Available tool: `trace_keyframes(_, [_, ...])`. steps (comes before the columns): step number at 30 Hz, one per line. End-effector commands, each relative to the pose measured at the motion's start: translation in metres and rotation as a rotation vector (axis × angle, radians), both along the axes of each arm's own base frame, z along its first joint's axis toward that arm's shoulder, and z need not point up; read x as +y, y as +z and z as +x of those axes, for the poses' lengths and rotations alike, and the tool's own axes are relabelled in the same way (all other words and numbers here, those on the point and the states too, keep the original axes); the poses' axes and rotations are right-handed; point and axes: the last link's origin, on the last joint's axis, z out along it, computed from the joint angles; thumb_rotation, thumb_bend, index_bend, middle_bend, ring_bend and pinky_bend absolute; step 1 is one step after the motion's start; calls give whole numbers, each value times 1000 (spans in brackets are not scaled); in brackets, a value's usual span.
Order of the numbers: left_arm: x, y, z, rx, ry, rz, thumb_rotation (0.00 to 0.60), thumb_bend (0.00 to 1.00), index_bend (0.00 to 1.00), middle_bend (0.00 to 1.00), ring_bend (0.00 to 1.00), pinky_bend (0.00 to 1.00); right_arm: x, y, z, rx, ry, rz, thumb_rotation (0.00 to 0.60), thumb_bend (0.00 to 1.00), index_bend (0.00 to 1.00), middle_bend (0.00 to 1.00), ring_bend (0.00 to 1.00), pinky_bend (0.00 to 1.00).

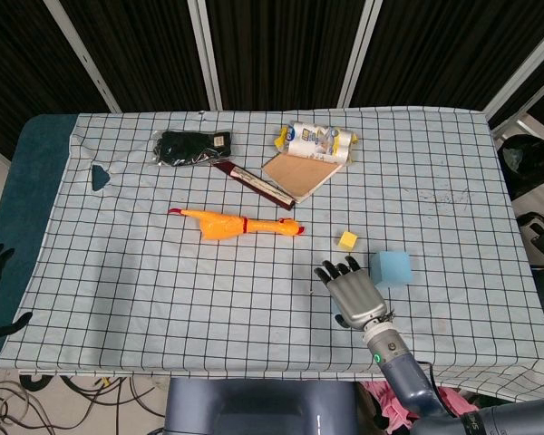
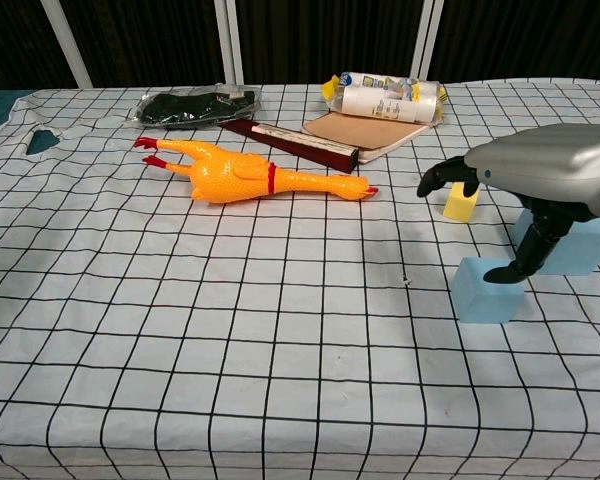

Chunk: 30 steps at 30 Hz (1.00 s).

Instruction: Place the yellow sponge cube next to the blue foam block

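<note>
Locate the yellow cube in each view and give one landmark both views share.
Head view: the yellow cube sits right of centre on the checked cloth, just beyond the right hand and up-left of the blue block.
Chest view: the yellow cube shows at right, partly behind the right hand.
Shared landmark: the rubber chicken, lying left of the cube in both.
</note>
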Motion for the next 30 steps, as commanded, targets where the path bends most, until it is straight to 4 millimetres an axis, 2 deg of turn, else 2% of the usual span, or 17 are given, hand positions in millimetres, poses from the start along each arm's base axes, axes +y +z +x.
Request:
trace_keyframes(1, [0, 0, 0, 0, 0, 0, 600, 138, 77, 36, 0, 0, 0, 0, -1, 2, -6, 3, 600, 162, 160, 98, 179, 91])
trace_keyframes(18, [-1, 0, 0, -3, 0, 0, 600, 138, 76, 36, 0, 0, 1, 0, -15, 34, -35, 10, 600, 161, 163, 93, 172, 91])
trace_keyframes(30, [-1, 1, 1, -10, -3, -2, 600, 138, 76, 36, 0, 0, 7, -7, -28, 88, -25, 15, 600, 162, 187, 86, 163, 91])
